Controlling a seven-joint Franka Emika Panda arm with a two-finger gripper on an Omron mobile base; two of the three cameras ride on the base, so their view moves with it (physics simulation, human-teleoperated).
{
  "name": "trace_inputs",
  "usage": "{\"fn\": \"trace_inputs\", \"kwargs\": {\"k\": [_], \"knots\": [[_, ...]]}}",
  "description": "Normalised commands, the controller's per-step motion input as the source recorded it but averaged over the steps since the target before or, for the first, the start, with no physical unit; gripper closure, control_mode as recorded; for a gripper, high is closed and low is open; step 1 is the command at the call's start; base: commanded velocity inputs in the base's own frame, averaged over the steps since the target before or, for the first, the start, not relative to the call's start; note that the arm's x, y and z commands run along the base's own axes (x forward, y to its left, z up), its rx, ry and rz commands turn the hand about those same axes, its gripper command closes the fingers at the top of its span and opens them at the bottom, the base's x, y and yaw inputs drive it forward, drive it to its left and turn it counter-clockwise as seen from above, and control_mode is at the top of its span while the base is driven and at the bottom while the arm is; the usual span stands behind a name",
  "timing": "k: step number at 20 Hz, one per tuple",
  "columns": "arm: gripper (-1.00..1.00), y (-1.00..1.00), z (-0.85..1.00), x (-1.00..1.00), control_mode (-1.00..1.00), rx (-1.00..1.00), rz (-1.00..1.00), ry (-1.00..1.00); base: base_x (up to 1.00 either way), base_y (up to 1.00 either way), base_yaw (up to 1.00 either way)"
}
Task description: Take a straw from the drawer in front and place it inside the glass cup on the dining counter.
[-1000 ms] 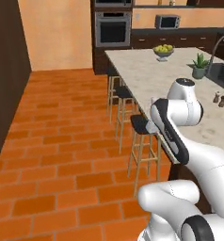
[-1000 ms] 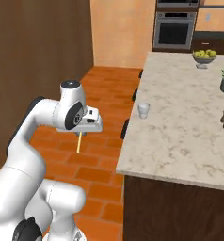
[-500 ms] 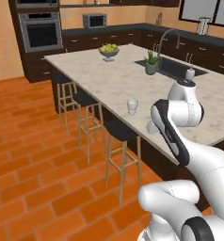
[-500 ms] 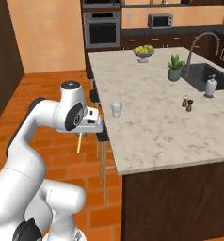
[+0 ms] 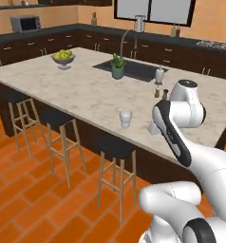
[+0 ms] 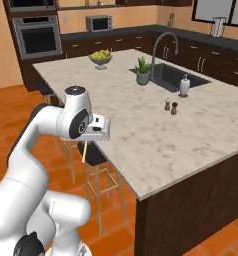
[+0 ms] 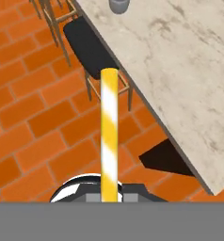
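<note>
The glass cup [image 7: 119,5] is cut by the hand view's top edge.

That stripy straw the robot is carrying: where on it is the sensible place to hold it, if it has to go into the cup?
Probably near one end, as the gripper does now: the straw is thin and straight, so pinching across its width at the top leaves its long free end to drop into the glass cup from above.

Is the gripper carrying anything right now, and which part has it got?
Yes: the gripper holds the straw by one end, the rest sticking out past the fingers, over the floor beside the counter.
</note>
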Motion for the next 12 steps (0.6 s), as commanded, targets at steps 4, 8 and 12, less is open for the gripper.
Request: {"fn": "trace_inputs", "kwargs": {"k": [4,8,12], "knots": [[1.0,0.0,0.0,0.0,1.0,0.0,0.0,0.0,0.38,0.82,-0.58],[1.0,0.0,0.0,0.0,1.0,0.0,0.0,0.0,0.33,0.78,-0.58],[1.0,0.0,0.0,0.0,1.0,0.0,0.0,0.0,0.3,0.8,-0.58]]}}
